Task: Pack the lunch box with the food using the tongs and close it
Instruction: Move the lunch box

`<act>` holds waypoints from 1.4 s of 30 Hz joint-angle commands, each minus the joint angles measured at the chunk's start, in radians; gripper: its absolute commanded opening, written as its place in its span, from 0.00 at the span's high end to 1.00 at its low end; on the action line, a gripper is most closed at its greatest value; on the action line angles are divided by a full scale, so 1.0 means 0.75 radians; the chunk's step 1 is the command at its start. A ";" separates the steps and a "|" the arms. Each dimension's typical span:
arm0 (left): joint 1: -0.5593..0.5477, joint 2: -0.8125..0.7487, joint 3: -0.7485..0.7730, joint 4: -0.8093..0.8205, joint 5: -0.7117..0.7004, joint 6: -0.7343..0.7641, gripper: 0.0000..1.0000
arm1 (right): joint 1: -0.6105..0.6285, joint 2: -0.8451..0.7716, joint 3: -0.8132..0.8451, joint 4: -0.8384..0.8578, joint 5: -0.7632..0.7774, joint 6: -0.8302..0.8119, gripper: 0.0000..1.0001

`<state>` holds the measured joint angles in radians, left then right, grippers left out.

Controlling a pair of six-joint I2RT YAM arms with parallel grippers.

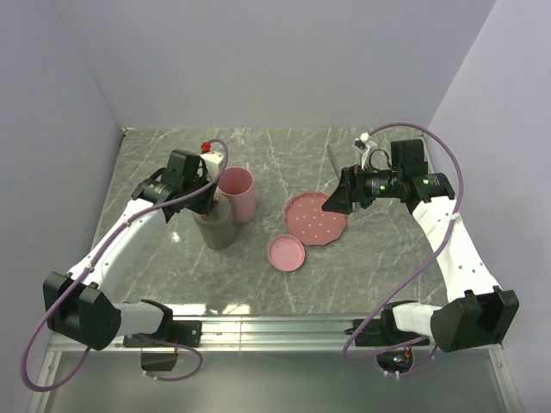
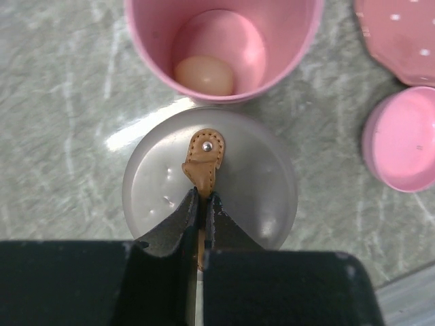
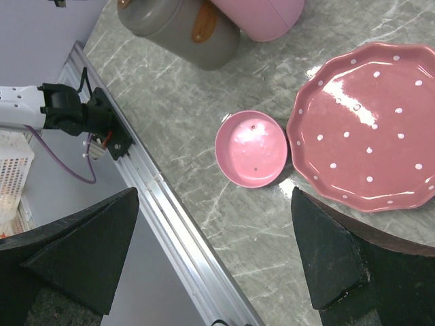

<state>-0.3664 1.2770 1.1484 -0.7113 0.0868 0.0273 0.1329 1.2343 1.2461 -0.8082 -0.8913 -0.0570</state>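
Note:
A pale cream egg-shaped piece of food (image 2: 204, 75) lies at the bottom of the open pink cup (image 2: 221, 41), which stands on the table. Right beside the cup is the grey round lunch box (image 2: 211, 187), its domed lid bearing a tan leather tab (image 2: 204, 159). My left gripper (image 2: 202, 195) is shut on that tab from above. The right gripper (image 3: 215, 192) hangs wide open with nothing in it, above the table beside the pink speckled plate (image 3: 370, 136), which is bare. A slim grey strip that looks like the tongs (image 1: 332, 165) lies behind the plate.
A small pink round lid (image 3: 253, 148) lies hollow side up between the plate and the grey lunch box (image 1: 219, 228). The metal rail (image 3: 177, 231) runs along the table's near edge. White walls close in the back and both sides.

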 commanded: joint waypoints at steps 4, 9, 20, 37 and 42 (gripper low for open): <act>0.077 -0.017 -0.030 -0.142 -0.242 0.074 1.00 | -0.005 -0.016 -0.007 0.034 -0.024 -0.006 0.00; 0.145 -0.023 -0.014 -0.162 -0.314 0.125 1.00 | -0.003 -0.014 -0.005 0.032 -0.022 -0.012 0.00; 0.615 0.073 -0.030 -0.168 -0.216 0.305 1.00 | -0.005 -0.022 -0.021 0.034 -0.020 -0.026 0.00; 0.771 0.089 0.138 -0.268 -0.046 0.356 0.56 | -0.005 -0.024 -0.023 0.041 -0.018 -0.018 0.00; 0.773 0.083 0.221 -0.309 -0.030 0.358 0.38 | -0.003 -0.018 -0.013 0.012 0.010 -0.059 0.00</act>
<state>0.2092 1.3396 1.2602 -0.8650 0.0402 0.2813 0.1329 1.2343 1.2205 -0.8024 -0.8970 -0.0700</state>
